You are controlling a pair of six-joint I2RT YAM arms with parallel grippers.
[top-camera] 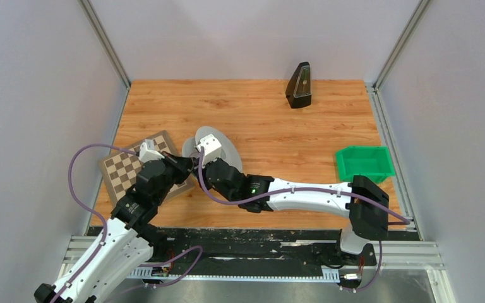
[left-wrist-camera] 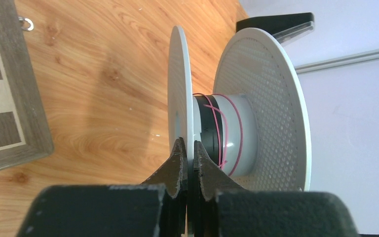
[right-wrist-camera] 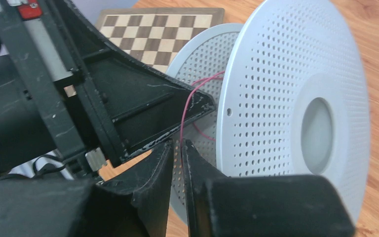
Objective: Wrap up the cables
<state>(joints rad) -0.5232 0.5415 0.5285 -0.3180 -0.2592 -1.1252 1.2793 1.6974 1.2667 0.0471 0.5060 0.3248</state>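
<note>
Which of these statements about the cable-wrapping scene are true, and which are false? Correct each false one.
1. The left gripper is shut on one flange of the spool. True.
2. The cable wound on the spool's hub is blue. False: it is pink.
3. The green bin stands on the chessboard. False: the bin stands on the table at its right side, and the chessboard lies at the left.
4. Only a few turns of cable lie on the hub. True: most of the hub is bare.
</note>
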